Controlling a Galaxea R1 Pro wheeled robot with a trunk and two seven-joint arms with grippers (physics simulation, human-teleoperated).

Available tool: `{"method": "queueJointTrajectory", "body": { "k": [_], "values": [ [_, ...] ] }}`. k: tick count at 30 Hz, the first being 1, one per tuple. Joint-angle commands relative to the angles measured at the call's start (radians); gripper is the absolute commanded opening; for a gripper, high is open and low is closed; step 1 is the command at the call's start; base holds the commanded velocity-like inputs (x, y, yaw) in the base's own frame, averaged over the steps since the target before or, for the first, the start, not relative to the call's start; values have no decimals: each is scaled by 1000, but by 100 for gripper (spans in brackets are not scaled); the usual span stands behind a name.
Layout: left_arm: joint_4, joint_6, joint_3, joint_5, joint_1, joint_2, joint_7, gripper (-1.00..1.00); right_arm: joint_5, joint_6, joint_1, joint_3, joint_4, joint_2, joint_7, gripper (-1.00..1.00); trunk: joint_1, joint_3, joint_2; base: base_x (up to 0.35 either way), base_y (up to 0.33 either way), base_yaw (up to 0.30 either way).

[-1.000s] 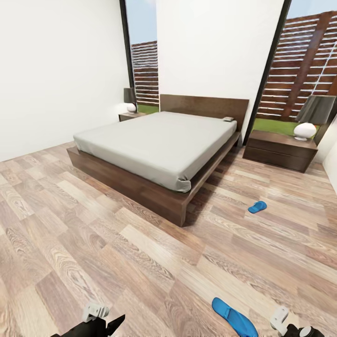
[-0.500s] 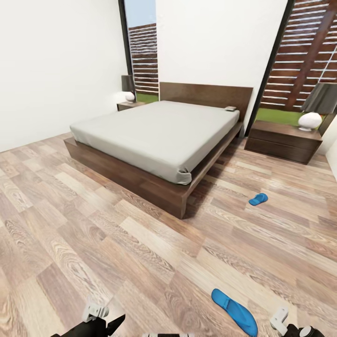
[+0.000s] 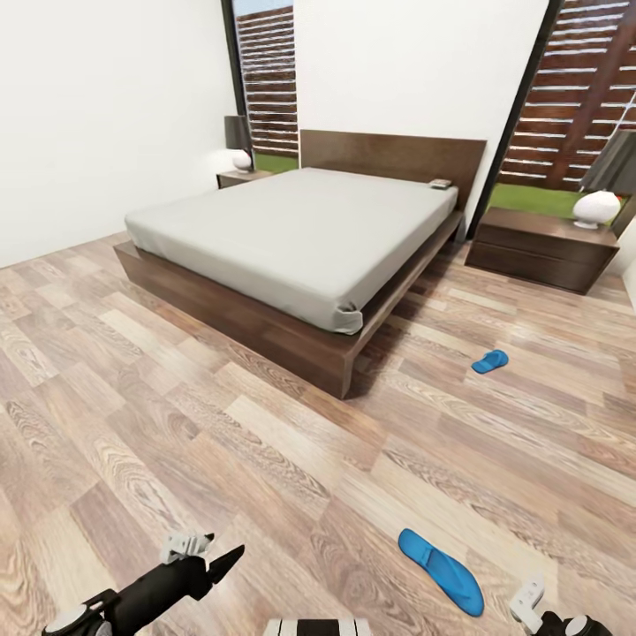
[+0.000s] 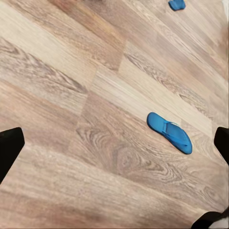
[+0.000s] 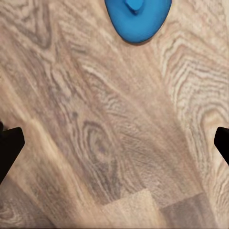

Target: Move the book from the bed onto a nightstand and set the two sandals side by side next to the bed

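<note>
The bed [image 3: 291, 234] stands mid-room, and the book [image 3: 439, 184] lies on its mattress near the headboard's right end. One nightstand [image 3: 541, 249] is right of the bed, the other [image 3: 237, 177] at its far left. A blue sandal [image 3: 440, 570] lies on the floor close in front of me, also seen as the sandal [image 4: 170, 132] and the sandal [image 5: 137, 16]. The second sandal [image 3: 489, 360], [image 4: 177, 5] lies farther off near the bed's right side. My left gripper [image 3: 221, 565], [image 4: 114, 148] and right gripper [image 3: 541, 609], [image 5: 114, 143] hover low over the floor, both open and holding nothing.
A white round lamp [image 3: 596, 208] stands on the right nightstand and another lamp [image 3: 240, 159] on the left one. Tall black-framed windows flank the headboard. Wood-plank floor [image 3: 132, 415] stretches between me and the bed.
The whole view has shifted: the camera tilted downward. My left arm has come farther up into the head view. The sandals and book stay put.
</note>
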Motion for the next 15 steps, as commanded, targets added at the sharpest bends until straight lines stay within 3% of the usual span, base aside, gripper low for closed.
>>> {"method": "queueJointTrajectory", "body": {
  "k": [1,4,12,14,15],
  "values": [
    [-9,18,1,27,0,0,-1,100,10,2,0,-2,-2,0,9,100,0,-5,-1,0,0,0],
    [-11,29,3,50,0,4,1,100,10,2,0,-2,-2,0,9,100,2,-16,-1,0,0,0],
    [55,30,13,60,0,11,3,100,10,3,0,-2,-4,-1,11,100,5,-47,-3,0,0,0],
    [82,28,22,61,0,18,3,100,10,3,0,-2,-4,-1,12,100,6,-55,-4,0,0,0],
    [112,27,45,63,0,36,2,100,10,3,0,-2,-5,-1,12,100,7,-59,-4,0,0,0]
  ]
}}
